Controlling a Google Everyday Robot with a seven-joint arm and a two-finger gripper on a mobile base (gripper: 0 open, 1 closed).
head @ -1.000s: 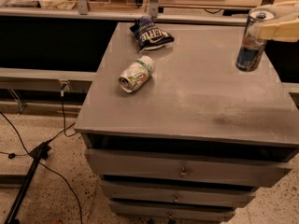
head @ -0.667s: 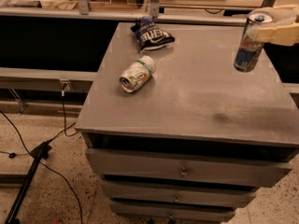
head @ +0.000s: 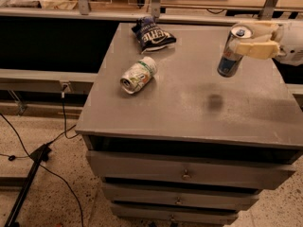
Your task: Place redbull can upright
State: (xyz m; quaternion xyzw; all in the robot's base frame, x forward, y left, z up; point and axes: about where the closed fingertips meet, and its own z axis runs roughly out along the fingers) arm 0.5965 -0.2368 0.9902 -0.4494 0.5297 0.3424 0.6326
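Cabinet (head: pixel 189 122): grey top w/ drawers below; task happens on its top.
Gripper (head: pixel 242 37): at far right edge of top, fingers (head: pixel 258 48) closed round upper part of the redbull can, holding it.
Chip bag (head: pixel 152 33): back of top, well apart from gripper.
White-green can (head: pixel 138 74): on its side, left-centre, untouched; not the task's thing.
Redbull can (head: pixel 227 63): in gripper, near upright but top leans slightly right; dark shadow patch sits apart from its base, so prob. off the surface, not resting.
Done: can picked up & roughly vertical.
Left: lower it, get base flat on top, let go, back off w/o knocking it.
Change vs 1 s ago: can + gripper now further left, in over the top, away from right edge; bag & other can same spots.
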